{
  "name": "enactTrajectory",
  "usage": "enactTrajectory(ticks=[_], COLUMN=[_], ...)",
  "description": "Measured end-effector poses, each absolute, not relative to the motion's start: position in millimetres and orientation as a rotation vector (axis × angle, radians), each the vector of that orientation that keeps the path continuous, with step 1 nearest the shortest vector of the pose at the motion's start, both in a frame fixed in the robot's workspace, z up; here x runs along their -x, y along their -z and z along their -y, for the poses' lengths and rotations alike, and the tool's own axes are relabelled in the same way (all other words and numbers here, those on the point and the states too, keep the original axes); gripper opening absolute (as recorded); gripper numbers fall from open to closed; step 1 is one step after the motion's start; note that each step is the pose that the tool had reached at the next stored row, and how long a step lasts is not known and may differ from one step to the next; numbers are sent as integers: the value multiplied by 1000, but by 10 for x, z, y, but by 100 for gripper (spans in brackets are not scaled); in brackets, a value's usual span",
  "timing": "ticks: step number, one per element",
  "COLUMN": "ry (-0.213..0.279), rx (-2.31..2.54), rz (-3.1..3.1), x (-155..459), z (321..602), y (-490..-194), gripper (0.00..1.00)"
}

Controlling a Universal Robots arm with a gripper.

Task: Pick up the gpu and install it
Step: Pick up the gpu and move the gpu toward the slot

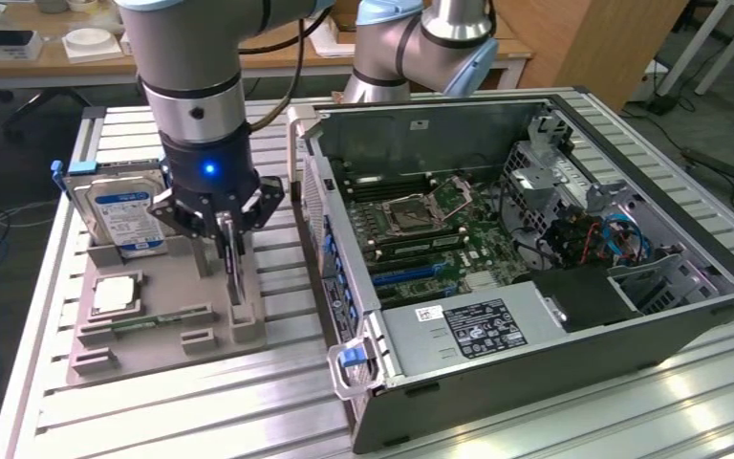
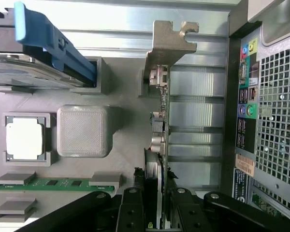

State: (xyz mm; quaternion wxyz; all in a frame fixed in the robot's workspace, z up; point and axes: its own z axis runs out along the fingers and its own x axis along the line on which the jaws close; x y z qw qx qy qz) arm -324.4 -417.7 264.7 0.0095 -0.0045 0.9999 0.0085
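The gpu is a thin dark card held on edge just above its slot of the grey holder tray. My gripper points straight down over it, and its fingers press the card from both sides. The wrist view looks down the card's top edge, with its silvery metal bracket at the far end. There my gripper is shut on the near end of the card. The card's lower edge is just clear of the tray's slot.
The tray also holds a silver hard drive with a blue clip, a processor chip and a green memory stick. The open computer case with its motherboard lies close on the exterior view's right.
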Motion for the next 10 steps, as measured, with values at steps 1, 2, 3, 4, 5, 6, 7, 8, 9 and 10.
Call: enactTrajectory(ticks=[1,2,3,4,5,6,7,8,9,10], ry=[-27,-27,-27,-27,-27,-27,-27,-27,-27,-27], rx=[14,14,14,14,14,14,14,14,14,14], rz=[-3122,-3122,-3122,-3122,-3122,-3122,-3122,-3122,-3122,-3122], x=[3244,3244,3244,3244,3244,3244,3244,3244,3244,3244], z=[4177,4177,4177,4177,4177,4177,4177,4177,4177,4177], y=[-2660,-2673,-2686,-2700,-2715,-2729,-2743,-2758,-2776,-2796], gripper=[27,27,27,27,27,27,27,27,27,27])
